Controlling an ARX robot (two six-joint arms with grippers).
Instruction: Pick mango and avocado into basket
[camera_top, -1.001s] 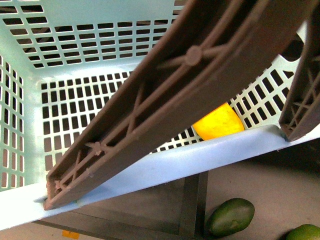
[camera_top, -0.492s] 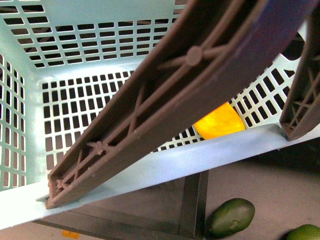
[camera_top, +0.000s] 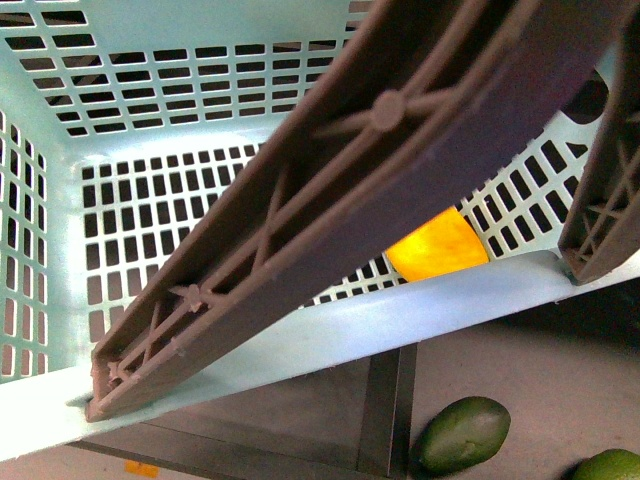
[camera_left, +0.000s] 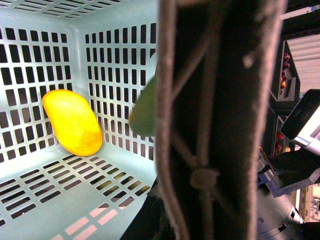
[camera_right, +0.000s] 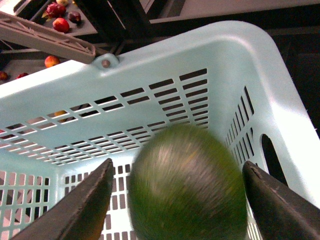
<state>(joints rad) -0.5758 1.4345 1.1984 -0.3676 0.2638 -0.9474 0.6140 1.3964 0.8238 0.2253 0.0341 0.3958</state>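
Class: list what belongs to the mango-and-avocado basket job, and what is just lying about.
Belongs to the job: mango, avocado, basket.
Just lying about: dark green fruit outside the basket, paler green fruit beside it, red fruits in the background.

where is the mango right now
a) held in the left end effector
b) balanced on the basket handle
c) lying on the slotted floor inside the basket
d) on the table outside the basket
c: both the front and left wrist views show the mango resting on the slotted bottom of the basket, against its side wall, with nothing gripping it.
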